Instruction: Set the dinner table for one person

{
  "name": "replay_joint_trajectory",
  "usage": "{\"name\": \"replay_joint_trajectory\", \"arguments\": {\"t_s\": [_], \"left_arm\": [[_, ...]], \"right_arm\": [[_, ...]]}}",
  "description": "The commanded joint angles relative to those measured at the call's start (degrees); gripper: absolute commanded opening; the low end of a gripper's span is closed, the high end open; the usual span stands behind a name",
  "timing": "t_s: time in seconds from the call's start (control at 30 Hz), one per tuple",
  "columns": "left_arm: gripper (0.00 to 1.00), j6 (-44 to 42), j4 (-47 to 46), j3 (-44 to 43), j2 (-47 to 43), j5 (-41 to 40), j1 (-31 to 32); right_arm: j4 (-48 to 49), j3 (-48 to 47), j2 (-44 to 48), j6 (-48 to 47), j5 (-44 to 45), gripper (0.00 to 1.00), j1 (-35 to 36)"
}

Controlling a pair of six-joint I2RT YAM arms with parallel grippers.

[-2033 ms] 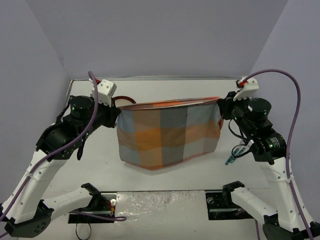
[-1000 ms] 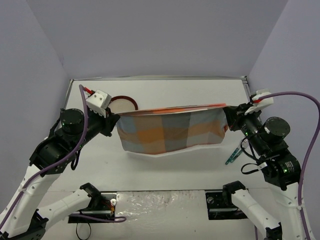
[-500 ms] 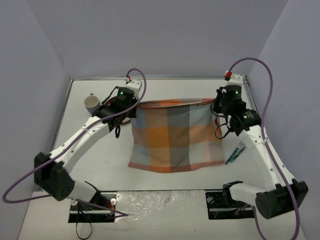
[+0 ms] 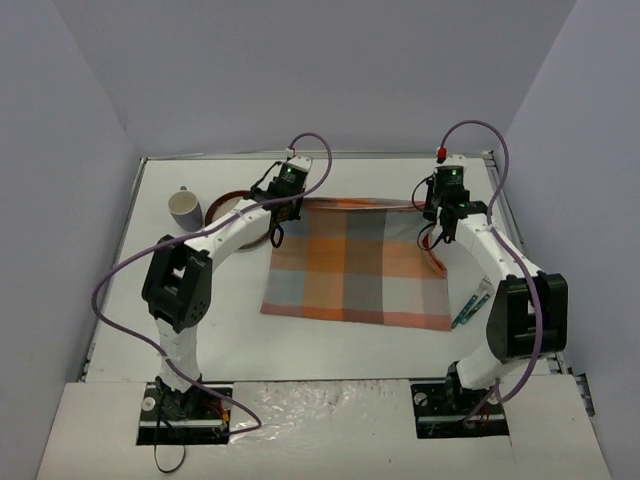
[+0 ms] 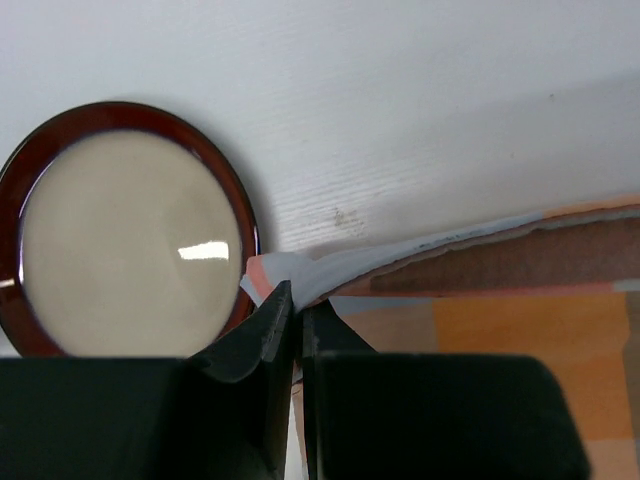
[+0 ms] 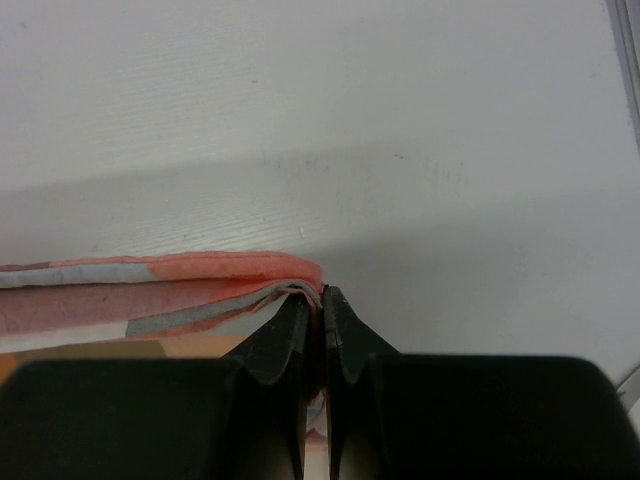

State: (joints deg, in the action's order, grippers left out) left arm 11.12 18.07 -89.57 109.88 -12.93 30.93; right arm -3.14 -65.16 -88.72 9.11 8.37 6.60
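The left gripper [image 5: 294, 318] and the right gripper [image 6: 322, 305] each have their fingers pressed together, pinching a far corner of the cloth mat [image 4: 355, 265]. On my side of the fingers, most of the mat lies flat on the dinner table [image 4: 210, 325], which spreads out beneath them. The pinched edge is doubled over, so I would draw both corners apart evenly, lower them level and let go together. The plate [image 5: 125, 230] sits just beside the left fingers, and that corner could land on its rim. Beyond it stands a mug [image 4: 183, 208]. A thin teal thing [image 4: 467, 311] lies to the right of the mat.

No readable text or markings anywhere.
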Motion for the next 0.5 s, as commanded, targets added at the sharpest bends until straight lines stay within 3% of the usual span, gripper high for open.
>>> {"name": "replay_joint_trajectory", "arguments": {"t_s": [0.0,0.3,0.37,0.47], "left_arm": [[0.0,0.08,-2.91,-6.52,2.19,-0.28,-0.94],[0.02,2.8,-3.19,-16.3,10.75,1.46,-2.94],[0.11,3.03,-2.99,-18.66,12.76,1.83,-3.34],[0.36,3.03,-2.9,-21.67,13.91,2.18,-4.09]], "right_arm": [[7.6,-4.13,-4.69,-6.34,1.04,0.0,-3.72],[8.15,-16.54,-17.34,-13.03,-0.3,0.0,-6.67],[8.07,-19.71,-19.92,-13.38,-0.36,0.04,-8.61],[7.39,-25.17,-23.92,-13.53,-0.28,0.22,-9.13]]}}
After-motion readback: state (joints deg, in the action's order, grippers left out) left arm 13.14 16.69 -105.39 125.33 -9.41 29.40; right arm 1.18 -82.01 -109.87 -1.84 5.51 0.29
